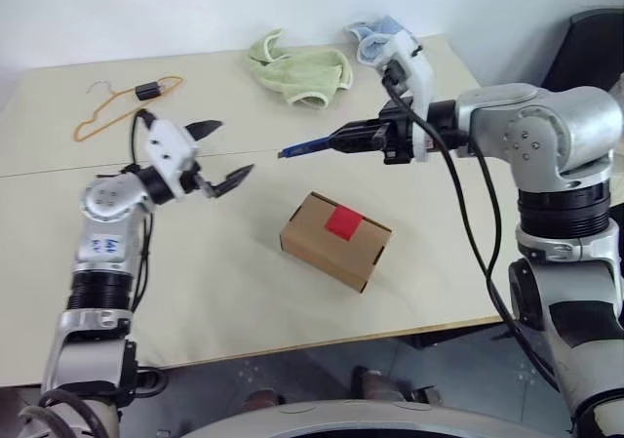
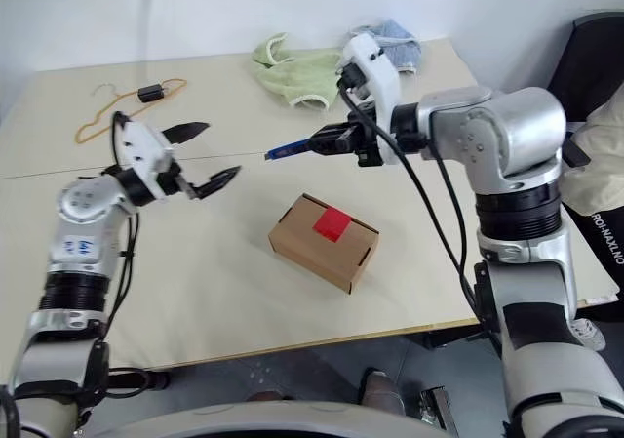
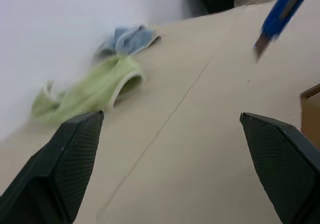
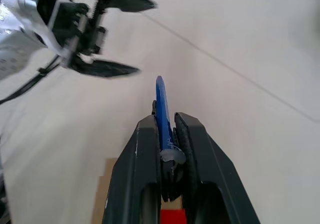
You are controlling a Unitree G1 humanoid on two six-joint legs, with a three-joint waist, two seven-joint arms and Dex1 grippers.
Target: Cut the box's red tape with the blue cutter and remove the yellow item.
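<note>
Cardboard box sits near the middle of the pale table, lid closed, with the red tape square on its top toward the far edge. In the head views the right arm reaches in from the right side, elbow out, forearm running level over the table beyond the box. The right gripper points to the robot's left, and its fingers are clenched on the blue cutter, whose tip sticks out past them, above the table and apart from the box. The left arm rises from the lower left with the wrist bent, so the left gripper points toward the cutter's tip; its two black fingers are spread wide and grasp nothing. A green cloth and a blue cloth lie at the far edge, and an orange wire hanger lies at the far left.

In the left wrist view the spread fingers frame bare table, with the cutter's tip above it and a corner of the box at the edge.

In the right wrist view the fingers press the cutter between them, its blade end aimed at the empty left gripper; the red tape shows just below.
</note>
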